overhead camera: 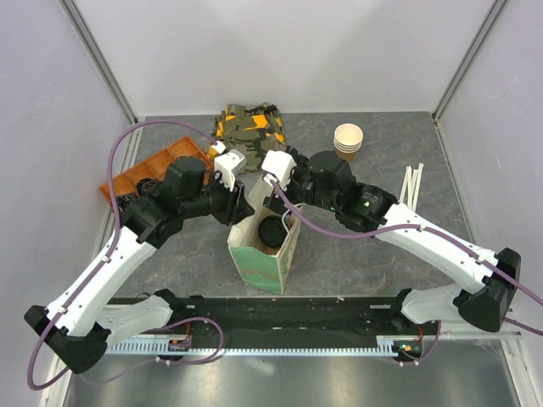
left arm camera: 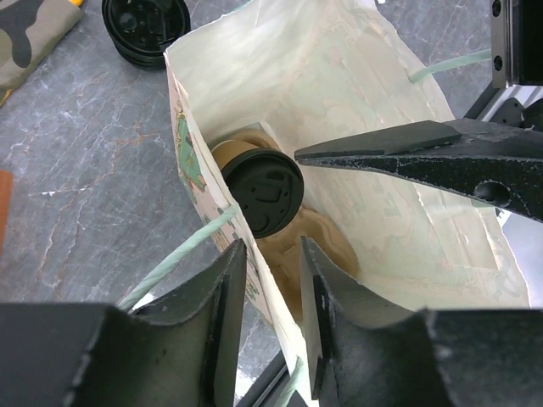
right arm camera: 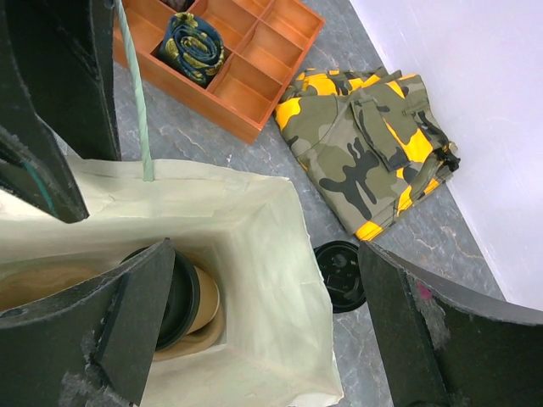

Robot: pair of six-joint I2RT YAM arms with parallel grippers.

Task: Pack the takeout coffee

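Note:
The takeout coffee [left arm camera: 259,191], a brown paper cup with a black lid, lies tilted on its side inside the printed paper bag [overhead camera: 265,254]. It also shows in the right wrist view [right arm camera: 185,297] and from above [overhead camera: 271,231]. My left gripper [left arm camera: 270,250] straddles the bag's left wall with its jaws a little apart, and the paper runs loosely between them. My right gripper [right arm camera: 265,254] is wide open and empty. One of its fingers [right arm camera: 127,331] is inside the bag above the cup, and the other is outside the far wall.
A loose black lid [right arm camera: 341,275] lies on the table just beyond the bag. Folded camouflage cloth [overhead camera: 250,123] lies at the back. An orange divided tray [overhead camera: 153,170] is at the left, a stack of lidless cups [overhead camera: 348,140] at the back right, and white sticks [overhead camera: 413,186] at the right.

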